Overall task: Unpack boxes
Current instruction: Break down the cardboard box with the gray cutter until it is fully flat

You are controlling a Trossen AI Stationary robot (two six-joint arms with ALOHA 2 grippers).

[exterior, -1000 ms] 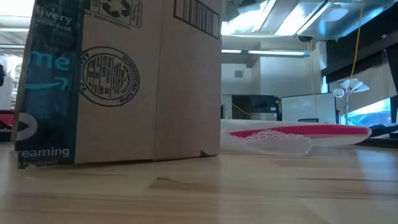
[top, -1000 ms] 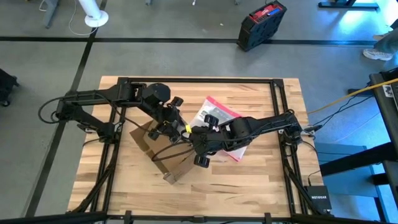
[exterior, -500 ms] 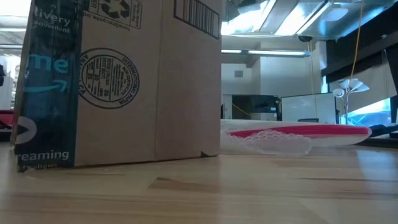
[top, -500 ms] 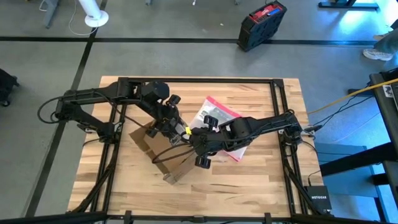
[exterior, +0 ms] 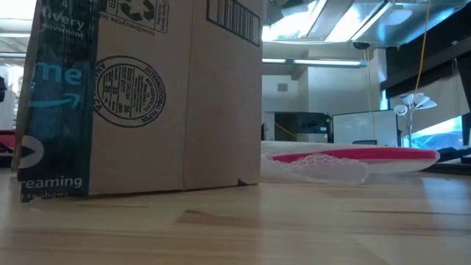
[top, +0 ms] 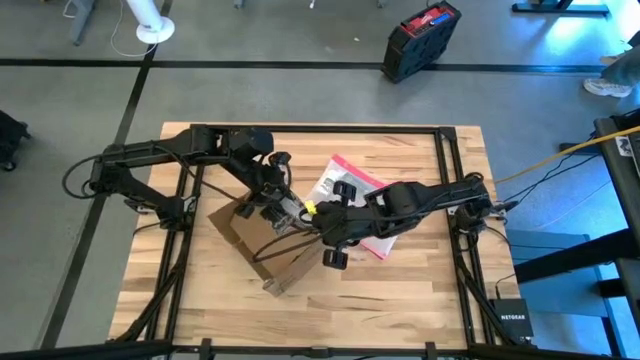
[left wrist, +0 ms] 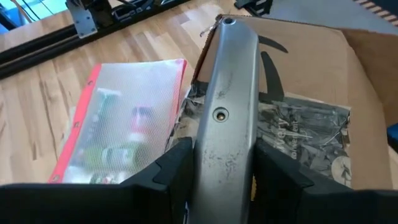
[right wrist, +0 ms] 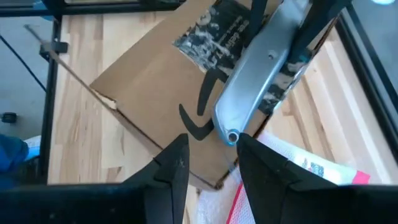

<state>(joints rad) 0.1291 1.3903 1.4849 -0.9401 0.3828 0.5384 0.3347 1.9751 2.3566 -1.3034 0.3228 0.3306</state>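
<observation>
1. I have the box [top: 262,240] left of the table's [top: 420,290] middle, top face up, with the smile-arrow logo and the torn black printed tape strip [left wrist: 298,134] showing in the left wrist view.

2. My left gripper [top: 283,207] sits over the box's edge at about 1 o'clock from its centre. Its fingers [left wrist: 171,168] are clamped on a grey metal utility knife [left wrist: 225,118], which points out over the taped seam.

3. My right gripper [top: 322,222] is at 3 o'clock of the box, just beside the knife's tip. Its fingers [right wrist: 171,165] stand apart with nothing between them.

4. The clear pouch [top: 345,190] with the pink-red edge lies at 2 o'clock of the box, partly under the right arm.

5. As I judge it, the step is passing the knife from my right gripper to my left. To slit the tape well after that, I would keep the blade shallow and run it straight along the seam.

6. I'd bring the right gripper down to steady the box wall so it does not skid, and keep it off the blade's line.
</observation>
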